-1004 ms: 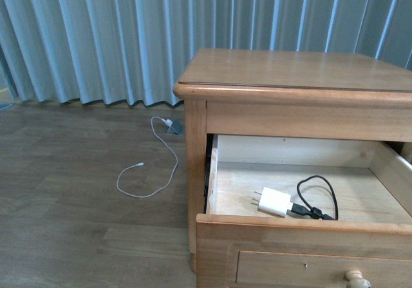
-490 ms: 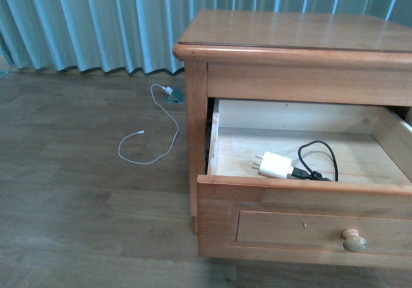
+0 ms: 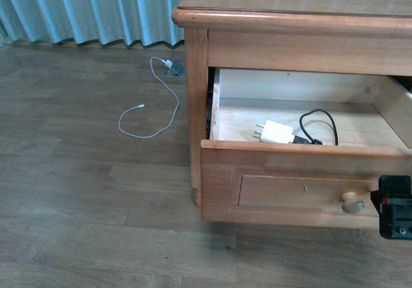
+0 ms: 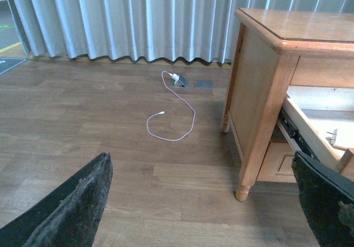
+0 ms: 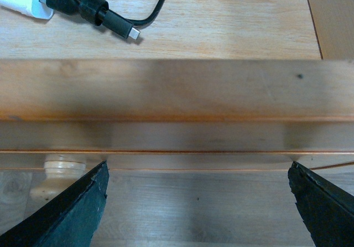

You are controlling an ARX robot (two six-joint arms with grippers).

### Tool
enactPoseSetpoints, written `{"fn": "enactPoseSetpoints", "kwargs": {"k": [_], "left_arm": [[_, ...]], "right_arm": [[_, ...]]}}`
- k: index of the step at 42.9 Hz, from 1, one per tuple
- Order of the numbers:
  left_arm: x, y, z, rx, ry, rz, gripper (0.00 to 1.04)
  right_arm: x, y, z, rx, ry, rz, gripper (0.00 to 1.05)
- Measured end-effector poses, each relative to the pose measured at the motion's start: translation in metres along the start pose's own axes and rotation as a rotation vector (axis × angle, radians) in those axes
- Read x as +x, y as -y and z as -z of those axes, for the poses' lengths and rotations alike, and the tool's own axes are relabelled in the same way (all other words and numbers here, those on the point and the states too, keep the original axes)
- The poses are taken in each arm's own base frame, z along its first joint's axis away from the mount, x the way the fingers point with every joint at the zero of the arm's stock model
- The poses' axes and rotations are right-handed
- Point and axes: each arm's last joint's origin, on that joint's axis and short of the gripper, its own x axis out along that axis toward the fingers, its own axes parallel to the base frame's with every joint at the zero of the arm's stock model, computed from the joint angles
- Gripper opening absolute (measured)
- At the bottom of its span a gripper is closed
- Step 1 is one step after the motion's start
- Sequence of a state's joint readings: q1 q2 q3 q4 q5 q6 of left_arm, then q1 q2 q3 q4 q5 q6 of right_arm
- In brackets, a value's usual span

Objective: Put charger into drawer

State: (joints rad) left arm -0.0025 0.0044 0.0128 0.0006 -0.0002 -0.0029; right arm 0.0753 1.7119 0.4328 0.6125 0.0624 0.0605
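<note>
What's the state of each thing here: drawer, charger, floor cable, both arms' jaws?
Drawer: pulled open, not yet pushed shut.
Charger: lying flat inside the drawer, black cable looped beside it.
White cable: loose on the floor, one end plugged in at the floor socket.
Left gripper: jaws open, holding nothing.
Right gripper: jaws open, above the drawer front near the knob, holding nothing.

No readable text, labels or numbers — nothing legible in any view
</note>
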Motion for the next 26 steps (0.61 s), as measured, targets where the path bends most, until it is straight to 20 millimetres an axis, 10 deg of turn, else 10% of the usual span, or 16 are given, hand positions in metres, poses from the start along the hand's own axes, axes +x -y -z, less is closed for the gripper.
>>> {"fn": "enactPoseSetpoints", "kwargs": {"k": [26], "left_arm": [[0.0, 0.0, 0.0, 0.0, 0.0, 0.0, 0.99]], "right_arm": [[0.079, -0.022, -0.048, -0.034, 0.243, 0.017, 0.96]]}}
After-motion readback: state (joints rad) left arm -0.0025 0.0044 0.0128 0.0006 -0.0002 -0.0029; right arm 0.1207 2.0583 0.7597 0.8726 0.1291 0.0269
